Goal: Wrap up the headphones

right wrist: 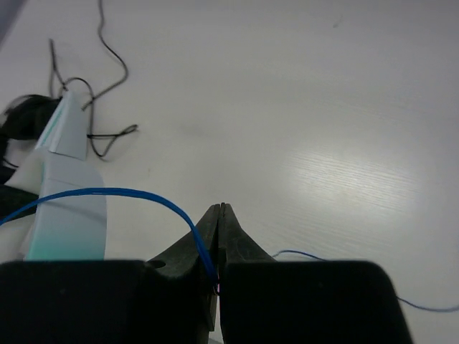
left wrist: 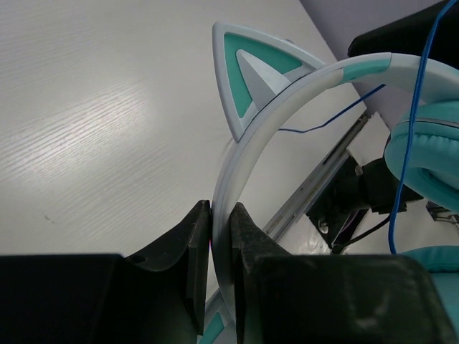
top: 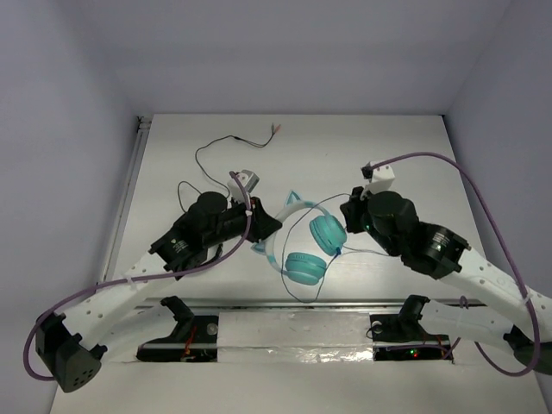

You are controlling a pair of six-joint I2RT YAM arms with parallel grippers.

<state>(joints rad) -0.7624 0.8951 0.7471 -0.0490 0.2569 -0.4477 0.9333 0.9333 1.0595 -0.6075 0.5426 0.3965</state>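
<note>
Fingers (left wrist: 192, 266) tight on headphones (top: 328, 231), white wood-grain table (top: 405, 155), pale lilac walls (top: 69, 86)

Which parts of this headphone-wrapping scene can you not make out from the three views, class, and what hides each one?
- Left wrist view: the headband below the left end effector is hidden by its fingers; one ear cup is cut off by the right edge.
- Right wrist view: the cord runs off the right edge, so its end is unseen.
- Top external view: the tip of the black wire is too small to identify.
</note>
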